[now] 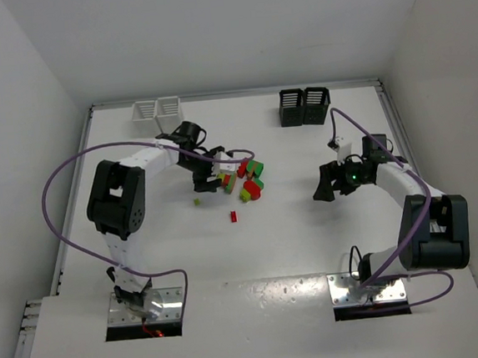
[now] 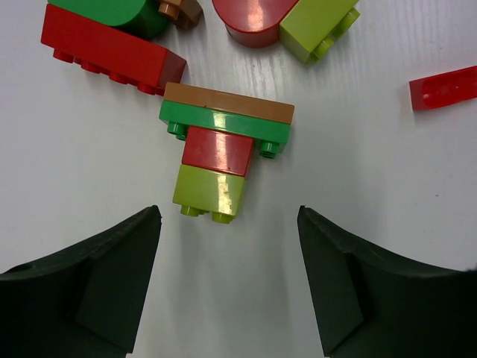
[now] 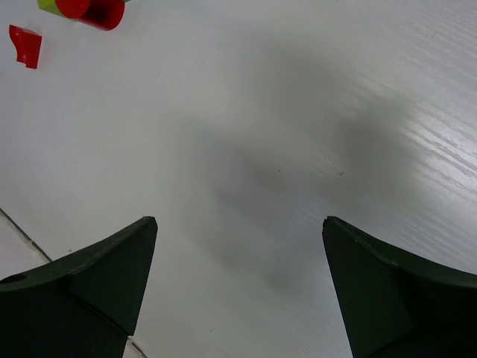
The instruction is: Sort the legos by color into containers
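The legos lie in a loose pile (image 1: 247, 178) at mid-table, with a tiny red one (image 1: 234, 216) and a tiny yellow-green one (image 1: 197, 202) apart from it. My left gripper (image 1: 210, 180) sits at the pile's left edge. In the left wrist view it (image 2: 227, 214) is open, its fingertips just short of a joined chunk (image 2: 223, 153) of brown, green, red and yellow-green pieces; nothing is between the jaws. My right gripper (image 1: 327, 181) hovers to the right of the pile, open (image 3: 238, 220) over bare table. Two white containers (image 1: 156, 113) and two black containers (image 1: 305, 106) stand at the back.
Around the chunk lie a long red brick (image 2: 112, 48), a red round piece with a yellow-green block (image 2: 287, 19) and a red flat piece (image 2: 443, 87). The right wrist view catches a red shard (image 3: 26, 45) at far left. White walls close the table's back and sides.
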`<control>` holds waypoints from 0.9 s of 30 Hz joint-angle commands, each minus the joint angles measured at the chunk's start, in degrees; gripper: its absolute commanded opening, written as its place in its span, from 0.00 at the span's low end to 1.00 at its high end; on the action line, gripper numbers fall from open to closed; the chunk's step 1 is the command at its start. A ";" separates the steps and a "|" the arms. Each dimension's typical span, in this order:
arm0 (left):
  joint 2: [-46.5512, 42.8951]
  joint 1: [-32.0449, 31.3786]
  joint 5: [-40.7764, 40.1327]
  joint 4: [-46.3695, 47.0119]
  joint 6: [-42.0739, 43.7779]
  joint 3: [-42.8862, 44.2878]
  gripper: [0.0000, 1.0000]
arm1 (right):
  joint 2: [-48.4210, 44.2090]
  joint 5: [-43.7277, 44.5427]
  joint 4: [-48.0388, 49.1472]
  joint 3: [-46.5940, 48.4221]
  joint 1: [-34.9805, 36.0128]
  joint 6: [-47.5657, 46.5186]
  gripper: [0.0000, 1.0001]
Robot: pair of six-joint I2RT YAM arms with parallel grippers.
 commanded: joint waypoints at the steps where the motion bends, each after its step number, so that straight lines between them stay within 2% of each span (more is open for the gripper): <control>1: 0.34 -0.47 0.88 2.47 1.47 1.74 0.80 | -0.61 -2.82 1.08 2.27 0.37 -1.47 0.93; 19: 2.53 -2.14 2.55 2.47 6.92 1.22 0.77 | 0.97 -3.35 1.08 2.27 0.37 -1.47 0.91; 22: 3.67 -2.14 2.55 1.85 7.45 1.74 0.72 | 1.49 -3.35 1.08 2.27 0.37 -1.47 0.91; 27: 3.68 -2.14 2.02 0.71 7.98 1.74 0.58 | 1.49 -3.97 0.56 2.27 0.37 -1.47 0.91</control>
